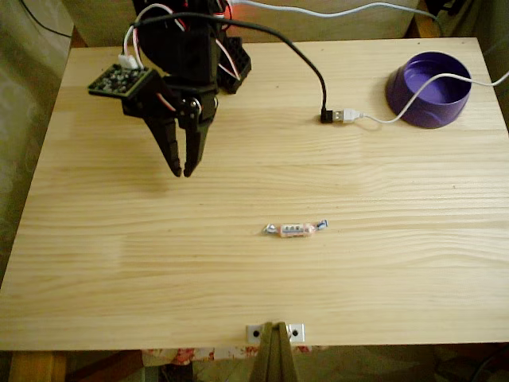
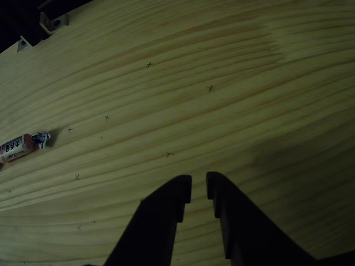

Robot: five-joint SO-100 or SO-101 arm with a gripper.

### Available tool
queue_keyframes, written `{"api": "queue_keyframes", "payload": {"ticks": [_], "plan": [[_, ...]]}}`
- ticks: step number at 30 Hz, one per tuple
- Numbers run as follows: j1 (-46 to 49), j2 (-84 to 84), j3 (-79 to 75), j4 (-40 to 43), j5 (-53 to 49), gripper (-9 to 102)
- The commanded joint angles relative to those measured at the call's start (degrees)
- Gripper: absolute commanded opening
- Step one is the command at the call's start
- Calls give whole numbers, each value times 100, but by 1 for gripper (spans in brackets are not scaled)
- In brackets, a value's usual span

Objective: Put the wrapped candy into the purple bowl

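Purple bowl (image 1: 428, 102), pinkish candy (image 1: 295, 228)

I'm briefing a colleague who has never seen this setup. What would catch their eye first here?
Likely the black two-finger gripper, hanging above the left rear of the pale pine table, its fingers nearly together and holding nothing. Next, the round deep-purple plastic bowl at the far right corner, a white cable draped over its rim. Last, the tiny pinkish wrapped candy, alone near the table's middle.
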Motion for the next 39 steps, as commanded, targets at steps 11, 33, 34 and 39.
{"api": "queue_keyframes", "payload": {"ticks": [11,33,34,39], "plan": [[-325,35,-114,-220,-308,1],[-308,35,-114,-220,-281,1],[-308,35,-114,-220,-290,1],[-325,35,-114,-220,-299,1]]}}
